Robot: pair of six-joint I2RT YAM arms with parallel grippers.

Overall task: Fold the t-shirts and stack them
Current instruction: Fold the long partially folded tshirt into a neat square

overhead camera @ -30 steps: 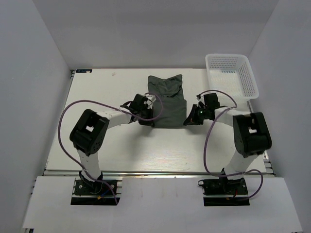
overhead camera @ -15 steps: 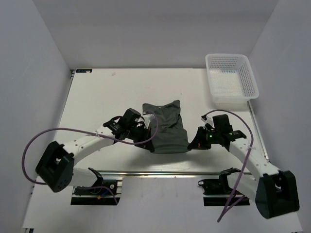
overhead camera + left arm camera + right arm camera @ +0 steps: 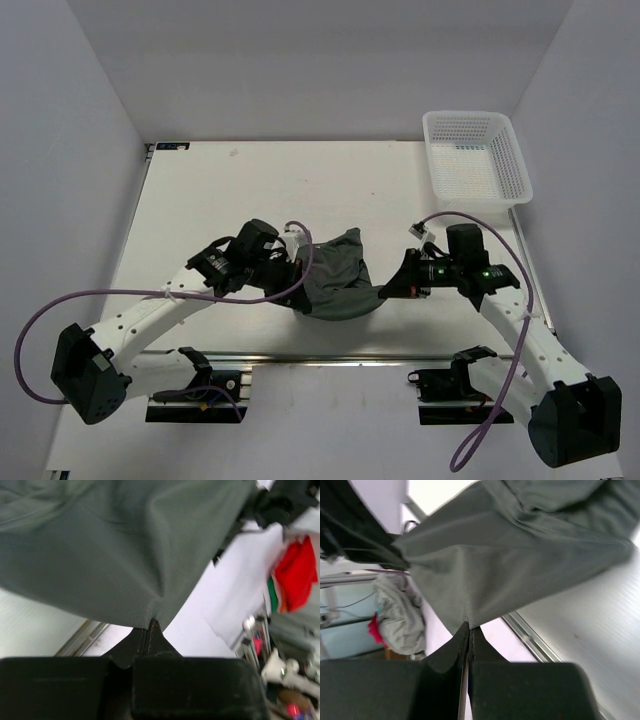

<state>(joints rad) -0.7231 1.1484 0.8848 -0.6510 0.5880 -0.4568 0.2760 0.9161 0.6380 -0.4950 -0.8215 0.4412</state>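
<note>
One dark grey-green t-shirt hangs in the air over the middle of the desk's near edge. It is slung between the two arms and sags in a shallow curve. Its near-left corner is pinched in the left claw and its near-right corner in the right claw. Both wrist views show the fingers pressed together on a small peak of cloth, with the fabric fanning out from the tips.

The rest of the shirt spreads away from the claws toward the far edge, bunched and creased at its far end. From above I cannot tell whether that far end touches the desk. So the held edge runs left to right between the claws, and the shirt's long axis runs from near edge to far edge, mostly on the far side of both grips. Neither arm is nearer: they hold it evenly, one at each end.

Any fold, I judge, depends on both claws moving together along that near-to-far line, so the cloth lays down flat rather than twisting. A white mesh basket stands well apart at the far right corner.
</note>
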